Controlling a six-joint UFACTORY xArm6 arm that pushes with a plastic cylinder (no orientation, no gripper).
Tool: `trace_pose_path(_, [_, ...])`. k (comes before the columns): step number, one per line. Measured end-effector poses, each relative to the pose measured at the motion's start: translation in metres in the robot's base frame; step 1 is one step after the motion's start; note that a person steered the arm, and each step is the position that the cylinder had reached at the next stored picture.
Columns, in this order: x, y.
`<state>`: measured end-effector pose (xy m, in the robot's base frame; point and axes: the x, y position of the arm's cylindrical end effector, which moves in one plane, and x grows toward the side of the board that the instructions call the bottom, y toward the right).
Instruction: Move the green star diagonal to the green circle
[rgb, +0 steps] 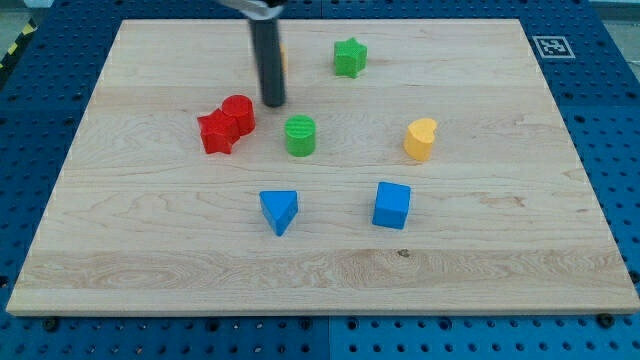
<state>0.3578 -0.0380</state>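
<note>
bare board between green star (350, 57) and green circle (300, 135), 2 red blocks (227, 124) crowding the circle's left, my tip (273, 102) just right of them

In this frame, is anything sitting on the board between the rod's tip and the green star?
No. In the camera view, the stretch between my tip and the green star is bare wood. The green circle sits below that line, not on it.

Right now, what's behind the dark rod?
A sliver of something orange-yellow peeks out at the rod's right edge; the rest is covered, shape unknown. My tip sits behind and a little left of the green circle.
</note>
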Motion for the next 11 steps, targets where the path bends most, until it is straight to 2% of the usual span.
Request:
trace_pose_path(2, [-0.006, 0.129])
trace_pose_path(3, [-0.048, 0.150])
trace_pose_path(4, [-0.091, 0.150])
trace_pose_path(5, [-0.110, 0.134])
trace_pose_path(7, [-0.105, 0.062])
trace_pose_path(8, [-0.086, 0.054])
trace_pose_path(9, [-0.066, 0.054])
trace_pose_path(11, [-0.063, 0.089])
